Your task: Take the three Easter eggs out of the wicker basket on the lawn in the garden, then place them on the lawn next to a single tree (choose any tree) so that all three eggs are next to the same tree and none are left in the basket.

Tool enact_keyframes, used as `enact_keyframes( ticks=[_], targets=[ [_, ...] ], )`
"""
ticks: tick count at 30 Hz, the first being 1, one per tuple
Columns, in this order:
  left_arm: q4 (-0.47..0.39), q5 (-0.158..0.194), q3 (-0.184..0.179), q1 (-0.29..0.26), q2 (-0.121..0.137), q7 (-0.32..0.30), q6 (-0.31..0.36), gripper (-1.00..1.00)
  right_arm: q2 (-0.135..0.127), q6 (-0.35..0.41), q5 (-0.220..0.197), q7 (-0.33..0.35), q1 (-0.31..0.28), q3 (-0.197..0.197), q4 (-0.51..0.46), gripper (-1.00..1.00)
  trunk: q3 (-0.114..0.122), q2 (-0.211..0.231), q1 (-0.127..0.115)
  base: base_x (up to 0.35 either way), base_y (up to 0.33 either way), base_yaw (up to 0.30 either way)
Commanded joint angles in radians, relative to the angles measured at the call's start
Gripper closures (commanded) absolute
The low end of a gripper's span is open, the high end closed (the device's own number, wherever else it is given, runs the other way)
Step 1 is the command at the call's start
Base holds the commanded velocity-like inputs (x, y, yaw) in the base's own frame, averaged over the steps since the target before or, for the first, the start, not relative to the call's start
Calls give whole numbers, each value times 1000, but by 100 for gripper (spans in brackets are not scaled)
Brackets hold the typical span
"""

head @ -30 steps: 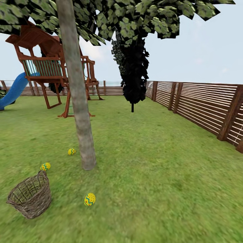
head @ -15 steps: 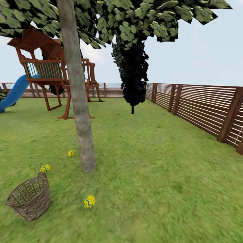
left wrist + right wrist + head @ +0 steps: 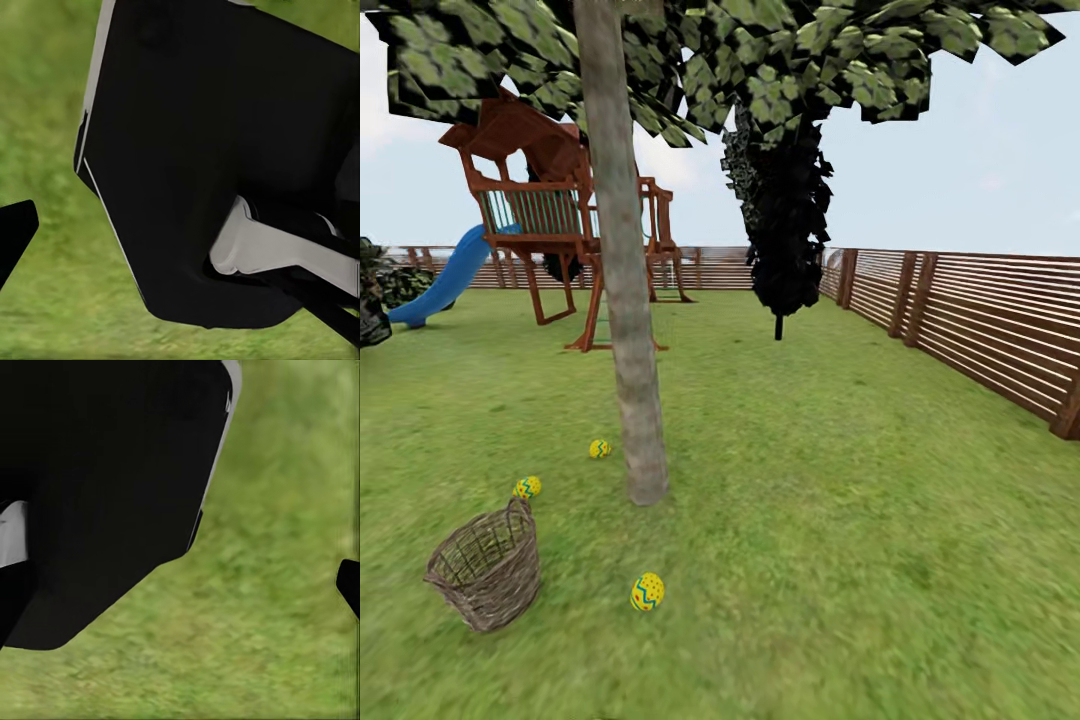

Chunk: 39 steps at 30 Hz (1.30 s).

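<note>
Eggs [image 3: 647,591] [image 3: 527,487] [image 3: 599,449] lie on grass around the tree [image 3: 640,400], outside the basket [image 3: 488,567]; whether the hands are open, I cannot tell.

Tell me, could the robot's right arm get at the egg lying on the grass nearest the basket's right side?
Probably not yet. That egg lies in the open on the lawn, nothing blocking it, but it looks well ahead of the robot, and neither arm reaches into the head view.

Slatted wooden fence [image 3: 980,330], wooden playset [image 3: 550,210], blue slide [image 3: 445,285], pale sky [image 3: 960,150]

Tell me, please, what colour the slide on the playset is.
The slide is blue, seen best in the head view.
</note>
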Motion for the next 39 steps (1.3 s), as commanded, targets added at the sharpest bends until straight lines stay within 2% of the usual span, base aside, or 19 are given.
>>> enact_keyframes(
  ticks=[1,7,39],
  targets=[
    [2,-4,8,-1,-3,-2,2,-100,0,1,5,3,-1,3,1,-100,0,-1,0,0,0,284],
    [1,-3,9,-1,-12,-2,2,-100,-1,0,4,1,-1,3,1,-100,2,-1,0,0,0,285],
    [4,-4,9,-1,-15,-2,2,-100,-7,-10,3,1,0,3,1,-100,14,-1,0,0,0,283]
  ],
)
